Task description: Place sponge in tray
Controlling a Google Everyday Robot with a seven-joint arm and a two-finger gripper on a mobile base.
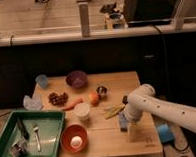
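Across the table [119, 86] from the green tray [49, 128] at lower left, my gripper [126, 116] hangs right of centre, jaws spread wide over the small blue sponge [123, 125] lying there, which I reckon light and squashy, best pinched across its narrow sides.

Pale-blue sponge [123, 124] upright, apparently under the gripper [127, 116]; green tray [38, 112] well apart.

bowls [76, 80] 2 | cups [82, 110] 2 | tray [38, 113] 1 | sponge [123, 125] 1 | hand [125, 119] 1, above sponge

Single raised camera faces down onto table [117, 87]; pincer [126, 120] apparently right of centre.
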